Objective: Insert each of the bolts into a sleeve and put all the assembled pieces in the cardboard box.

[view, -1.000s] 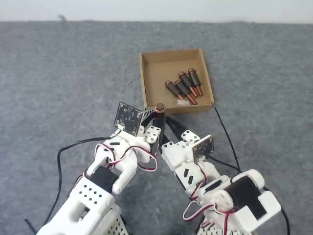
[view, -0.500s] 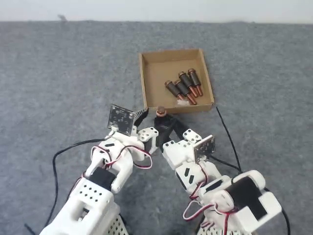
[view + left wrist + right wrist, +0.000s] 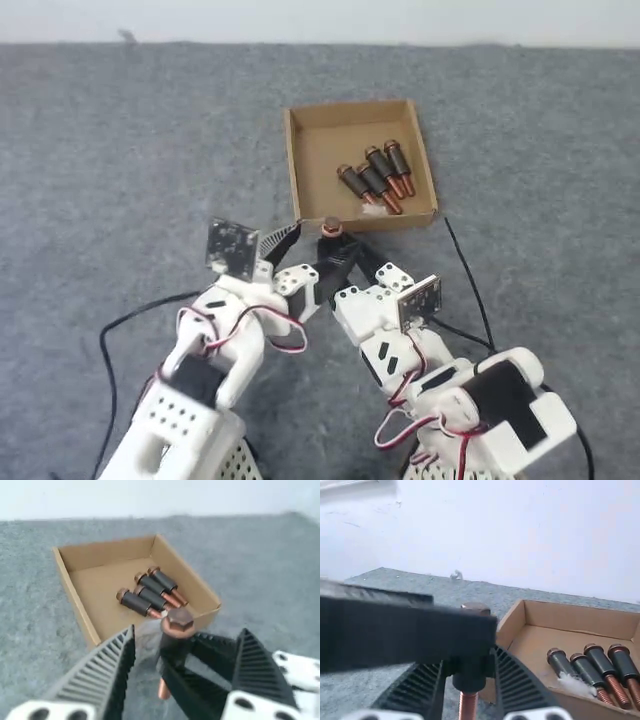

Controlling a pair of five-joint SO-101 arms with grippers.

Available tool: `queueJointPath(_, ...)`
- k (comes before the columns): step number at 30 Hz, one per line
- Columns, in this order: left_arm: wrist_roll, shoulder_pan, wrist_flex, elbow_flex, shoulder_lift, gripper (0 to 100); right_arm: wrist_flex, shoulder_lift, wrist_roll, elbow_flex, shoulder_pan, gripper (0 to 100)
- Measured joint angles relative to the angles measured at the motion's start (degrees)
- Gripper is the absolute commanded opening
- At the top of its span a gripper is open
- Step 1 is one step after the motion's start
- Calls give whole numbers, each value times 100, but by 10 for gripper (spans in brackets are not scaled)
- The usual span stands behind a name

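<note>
**A:** Where is the bolt [image 3: 330,228] sitting right now, can that be told?

**B:** Yep. It's seen upright, copper hex head on top, pushed through a black sleeve [image 3: 469,672] with the copper tip poking out underneath. The sleeve is clamped between the fingers [image 3: 512,685] of the right gripper [image 3: 333,250], so that one is clenched on the piece. It's held just outside the near wall of the cardboard box [image 3: 292,165], not inside it. The tip hangs clear of the desk [image 3: 120,150].

**A:** And the left gripper [image 3: 188,632]?

**B:** Spread wide, nothing gripped. In the left wrist view its fingers are seen on either side of the held piece, but apart from it. In the right wrist view one of them is seen as a dark bar across the front, right by the bolt head.

**A:** What's been put in the box?

**B:** Four assembled pieces [image 3: 375,178] are laid side by side on the box floor, toward the near right corner as seen from above — heads pointed at the far wall, copper tips at the near wall. A bit of white fluff [image 3: 567,682] is seen by the tip ends.
</note>
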Motion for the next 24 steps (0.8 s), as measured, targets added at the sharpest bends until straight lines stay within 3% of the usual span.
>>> queueJointPath(5, 44, -123, 1222, 0, -1714, 305, 0, 0, 0, 0, 0, 6)
queueJointPath(9, 70, -659, 2136, 0, -2787, 297, 0, 0, 0, 0, 0, 6)
queueJointPath(12, 70, -1275, 2277, 0, -2769, 220, 0, 0, 0, 0, 0, 6)
queueJointPath(17, 79, -2127, 2277, 176, -2796, 2, 0, 0, 0, 0, 0, 6)
queueJointPath(24, 88, -2716, 2312, 870, -2796, 10, 0, 0, 0, 0, 62, 6)
